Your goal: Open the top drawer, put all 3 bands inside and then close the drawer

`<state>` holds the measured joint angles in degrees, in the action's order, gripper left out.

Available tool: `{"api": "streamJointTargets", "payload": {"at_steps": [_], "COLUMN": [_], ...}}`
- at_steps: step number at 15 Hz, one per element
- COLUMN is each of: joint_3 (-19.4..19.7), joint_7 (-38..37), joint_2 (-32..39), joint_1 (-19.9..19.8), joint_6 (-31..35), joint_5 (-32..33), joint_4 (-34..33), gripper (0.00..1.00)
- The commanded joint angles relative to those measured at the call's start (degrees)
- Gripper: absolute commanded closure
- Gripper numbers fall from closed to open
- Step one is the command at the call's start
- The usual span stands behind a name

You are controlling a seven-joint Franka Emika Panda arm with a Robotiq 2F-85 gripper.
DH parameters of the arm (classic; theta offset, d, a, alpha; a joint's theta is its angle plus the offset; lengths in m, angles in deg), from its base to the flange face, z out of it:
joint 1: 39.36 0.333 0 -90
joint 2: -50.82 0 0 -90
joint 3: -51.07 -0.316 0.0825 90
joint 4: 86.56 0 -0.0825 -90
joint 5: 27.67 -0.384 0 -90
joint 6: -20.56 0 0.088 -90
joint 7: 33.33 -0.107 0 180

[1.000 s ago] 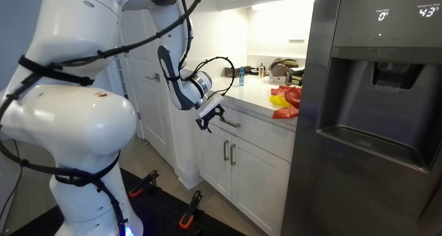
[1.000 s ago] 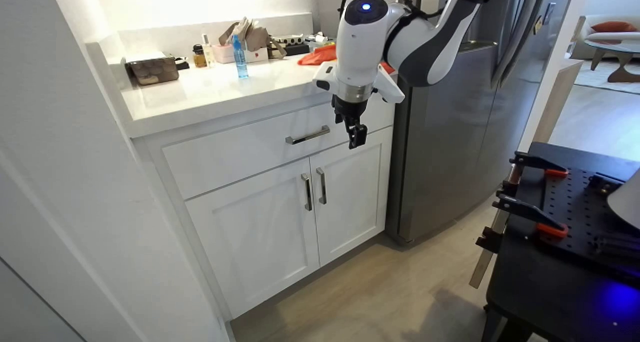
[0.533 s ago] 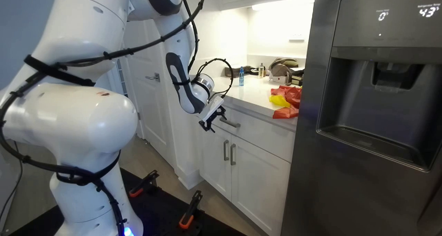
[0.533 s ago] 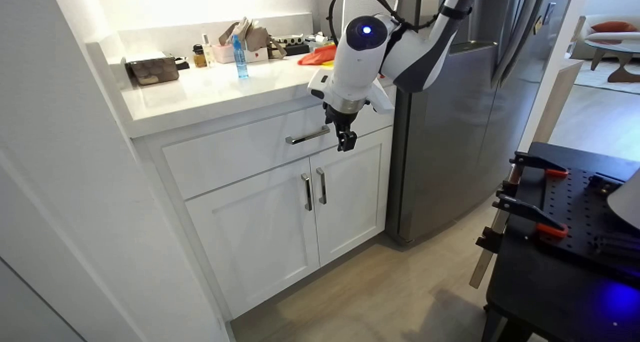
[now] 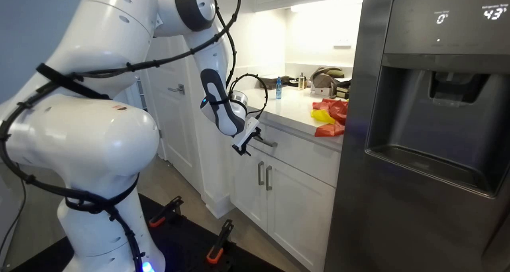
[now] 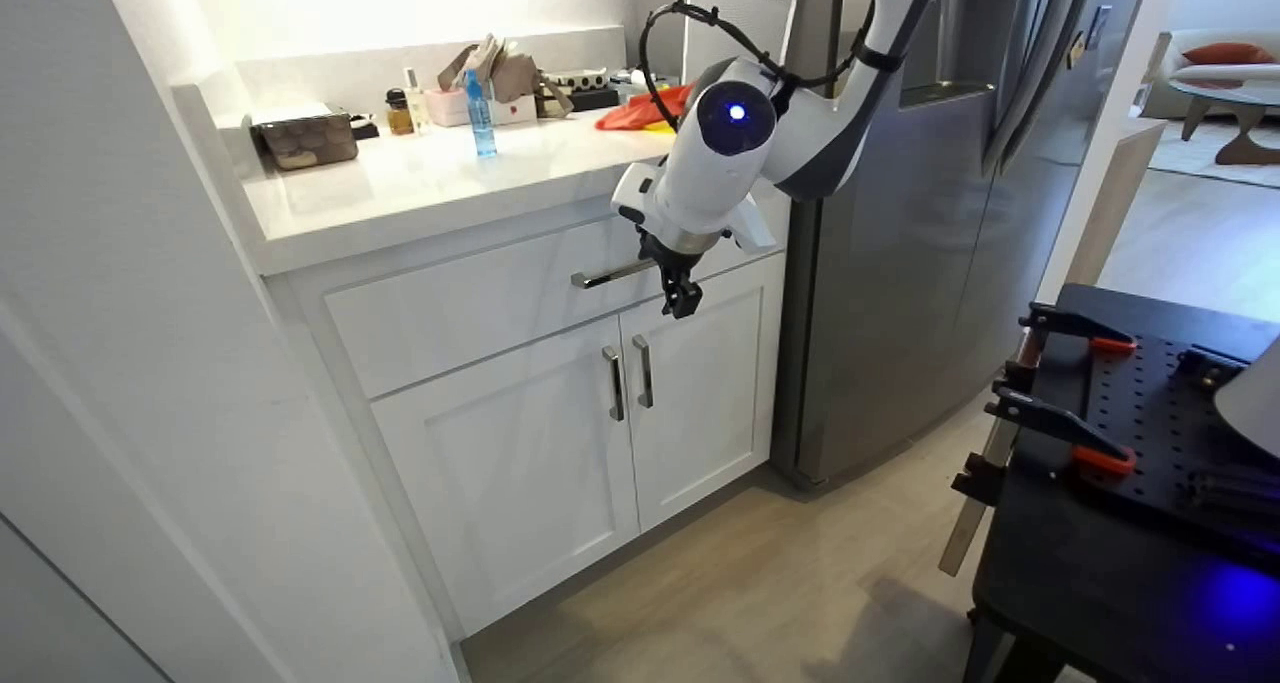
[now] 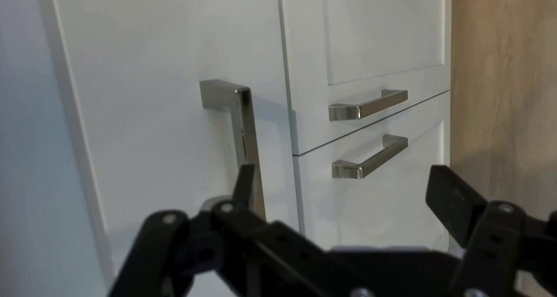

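Note:
The top drawer [image 6: 450, 308] is closed, its front flush with the cabinet. Its silver bar handle [image 7: 244, 127] stands at left in the wrist view. My gripper [image 7: 343, 168] is open and empty; its left finger [image 7: 244, 186] overlaps the handle's near end in that picture, and whether they touch I cannot tell. In an exterior view the gripper [image 6: 680, 303] hangs just in front of and below the handle's right end. The bands lie bunched on the counter by the fridge: red ones [image 5: 336, 108] with a yellow one [image 5: 322, 116] among them. They overlap, so their edges are hard to separate.
Two cabinet doors with vertical handles [image 6: 614, 383] sit directly below the drawer. A dark fridge [image 5: 398, 208] borders the cabinet. On the counter [image 6: 400, 188] are a blue bottle [image 6: 480, 115], a brown box [image 6: 308, 141] and small items. Clamps [image 5: 219, 242] stick up from the robot's black table.
My gripper has moved lower and further toward the drawer handle, tilting a little, its jaws still apart. The drawer and the bands have stayed where they were.

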<state>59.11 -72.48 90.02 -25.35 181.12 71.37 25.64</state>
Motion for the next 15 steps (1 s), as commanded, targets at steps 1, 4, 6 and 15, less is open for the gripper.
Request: {"api": "streamJointTargets", "payload": {"at_steps": [1, 4, 6, 15], "joint_3": [0.3, 0.2, 0.2, 0.2], "joint_7": [-5.7, -9.5, -11.2, -12.4], "joint_2": [2.2, 3.4, 4.0, 5.0], "joint_1": [0.4, 0.2, 0.0, -0.4], "joint_6": [-1.1, -2.1, -2.8, -4.1], "joint_5": [5.5, 9.3, 10.9, 12.8], "joint_4": [-3.3, -5.0, -5.9, -7.4], "gripper": [0.00, 0.00, 0.00, 0.58]}}
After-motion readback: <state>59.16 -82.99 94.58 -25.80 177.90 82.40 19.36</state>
